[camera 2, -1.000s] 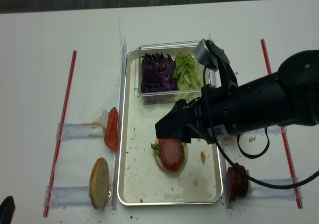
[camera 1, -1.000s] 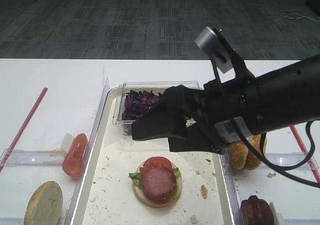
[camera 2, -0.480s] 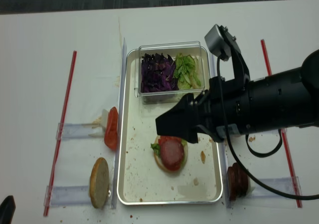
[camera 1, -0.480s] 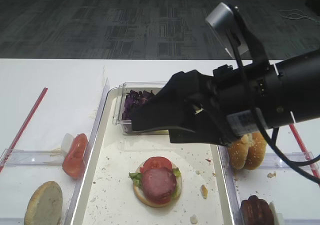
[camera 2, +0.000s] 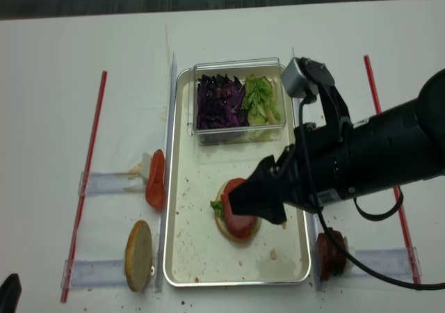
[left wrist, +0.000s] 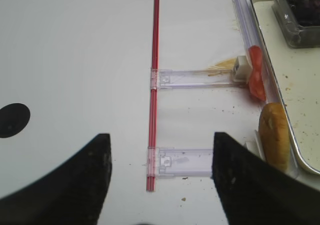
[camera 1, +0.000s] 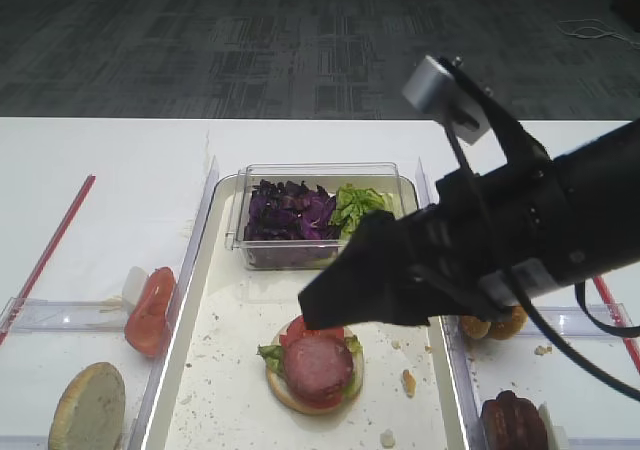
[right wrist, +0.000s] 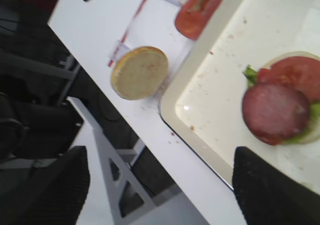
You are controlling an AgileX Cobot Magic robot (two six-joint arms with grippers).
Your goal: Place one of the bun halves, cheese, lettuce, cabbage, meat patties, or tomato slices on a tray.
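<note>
I'm moving the right gripper (camera 2: 243, 203), spread and empty, over the stacked patty (camera 2: 240, 219), probably heading for another ingredient.

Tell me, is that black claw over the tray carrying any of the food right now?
No. The right gripper hangs open and empty above the stacked burger on the tray. The left gripper is open too, holding nothing.

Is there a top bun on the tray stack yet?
No, the meat patty lies bare on top, over tomato slice and lettuce.
</note>
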